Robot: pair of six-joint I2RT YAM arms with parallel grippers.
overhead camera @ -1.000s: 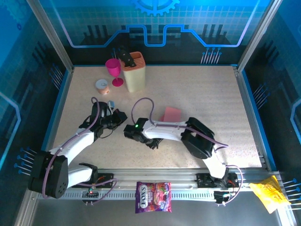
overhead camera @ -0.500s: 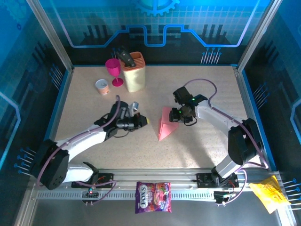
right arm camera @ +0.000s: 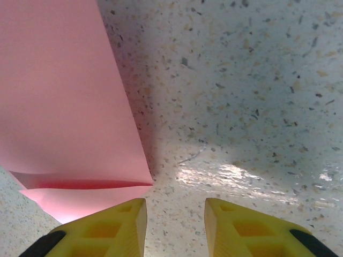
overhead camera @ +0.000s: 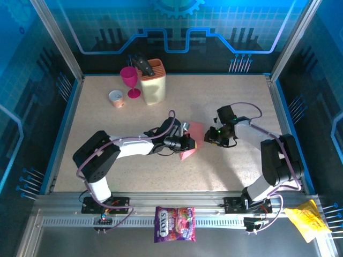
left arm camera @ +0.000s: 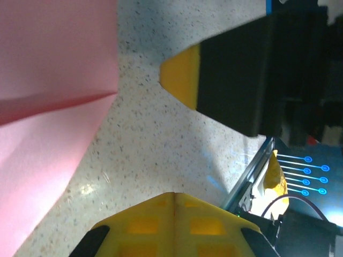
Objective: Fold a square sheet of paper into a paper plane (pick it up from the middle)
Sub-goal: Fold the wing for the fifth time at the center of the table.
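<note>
Your pink-red sheet point(overhead camera: 194, 130) lies mid-table point(overhead camera: 236, 101), part-folded. The top view shows a wide upper part and a point toward the near edge. The left tool point(overhead camera: 186, 143) sits over its left side, so you can't read the full outline.

Left wrist cam: the left tool's fingers are pressed tip to tip, nothing betw. them. The sheet is cut off at the frame's left w/ one crease showing. It's just beside the tips; touching or not, can't tell. A yellow-tipped finger point(left arm camera: 181, 80) of the right tool point(overhead camera: 209, 138) comes in from the upper right, its partner out of frame.

Right wrist cam: the right tool's fingers stand a narrow gap apart, bare table betw. them, holding nothing. The sheet's corner is just left of the gap, w/ a lower layer peeking out under the top one.

Back-left, the knife block point(overhead camera: 153, 83), goblet point(overhead camera: 129, 79) and small cup point(overhead camera: 116, 98) stand well apart from the sheet.
</note>
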